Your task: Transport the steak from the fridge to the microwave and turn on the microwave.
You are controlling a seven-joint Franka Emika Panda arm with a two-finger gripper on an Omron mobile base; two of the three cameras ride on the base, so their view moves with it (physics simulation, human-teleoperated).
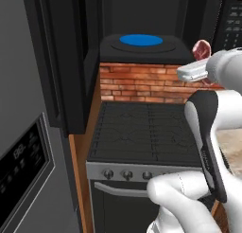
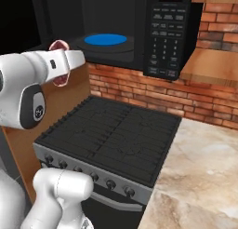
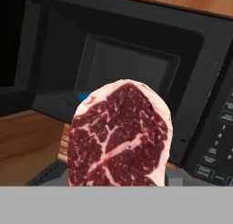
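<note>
I have the arm raised level, gripper (image 1: pixel 201 61) clamped on one steak (image 3: pixel 120 134). One open microwave (image 3: pixel 136 73) sits just ahead.

- Steak (image 3: pixel 119 136): deep red, whitish marbling, pale pink rim.
- Microwave (image 2: pixel 139 32): black all over, grey-white keypad lettering.
- Plate (image 1: pixel 141 40): bright blue disc on black.
- Wall (image 2: pixel 153 95): red-orange brick, pale mortar lines.
- Stove (image 1: pixel 144 132): black grates, steel-grey front strip, dark knobs.
- Arm (image 1: pixel 222 113): white shells, dark joint bands.
- Fridge (image 1: pixel 23 132): grey steel, dark dispenser panel.
- Tabletop (image 2: pixel 200 177): beige-and-white marbled stone.
- Side panel (image 2: pixel 56 111): warm orange-brown wood.
</note>
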